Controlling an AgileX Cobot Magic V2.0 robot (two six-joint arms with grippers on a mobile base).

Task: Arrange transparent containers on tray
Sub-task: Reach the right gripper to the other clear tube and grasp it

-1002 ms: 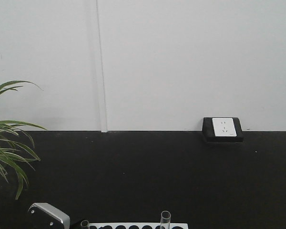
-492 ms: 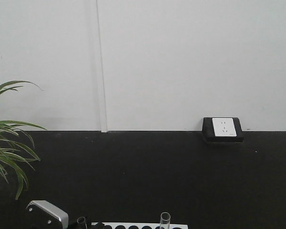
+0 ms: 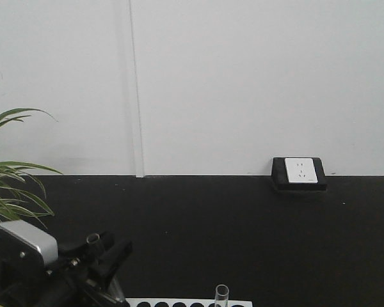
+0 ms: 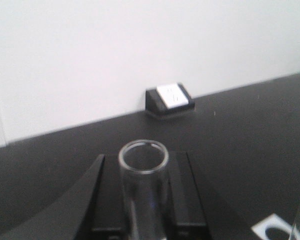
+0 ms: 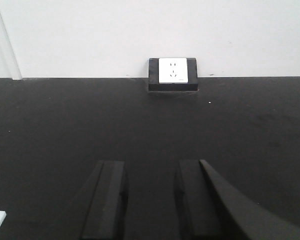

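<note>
Between your left fingers (image 4: 109,195), a test tube (image 4: 143,205) sits clamped, open rim up. Your right fingers (image 5: 106,200) stand spread apart over the black desk (image 5: 50,120).

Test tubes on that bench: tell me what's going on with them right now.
The left gripper is clamped on one test tube and holds it up above the white rack. A second tube stands in that rack. The right gripper is open and empty, well above the black benchtop. That rack is the tray, so one tube is already in place on it as far as these pictures tell.
</note>
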